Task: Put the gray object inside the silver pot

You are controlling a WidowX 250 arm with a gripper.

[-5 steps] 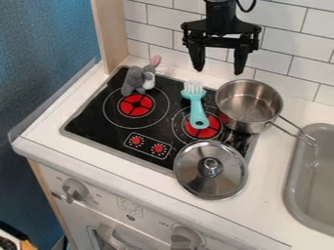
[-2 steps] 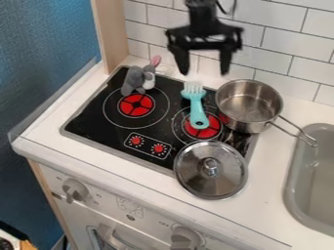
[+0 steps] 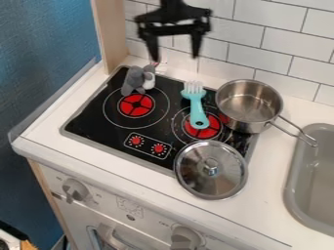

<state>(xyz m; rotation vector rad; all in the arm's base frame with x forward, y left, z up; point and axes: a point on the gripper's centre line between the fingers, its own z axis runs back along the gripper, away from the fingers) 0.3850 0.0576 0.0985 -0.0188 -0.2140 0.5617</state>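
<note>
The gripper (image 3: 176,56) hangs open near the top of the view, in front of the tiled wall, with nothing between its fingers. Below it and to the left, the gray plush toy (image 3: 134,80) sits at the back left of the black stove, behind the left burner. One gripper finger overlaps the toy's ear in the view. The silver pot (image 3: 249,105) stands upright and uncovered at the stove's back right corner, its inside bare and its handle pointing to the lower right.
A turquoise brush (image 3: 197,108) lies on the stove between the toy and the pot. The silver lid (image 3: 211,170) rests at the stove's front right edge. A gray sink (image 3: 312,183) is at the right, a wooden post (image 3: 110,34) at the back left.
The gripper has moved left across the view, from above the brush and pot to near the gray toy, and slightly upward. Toy, brush, pot and lid have stayed in place.
</note>
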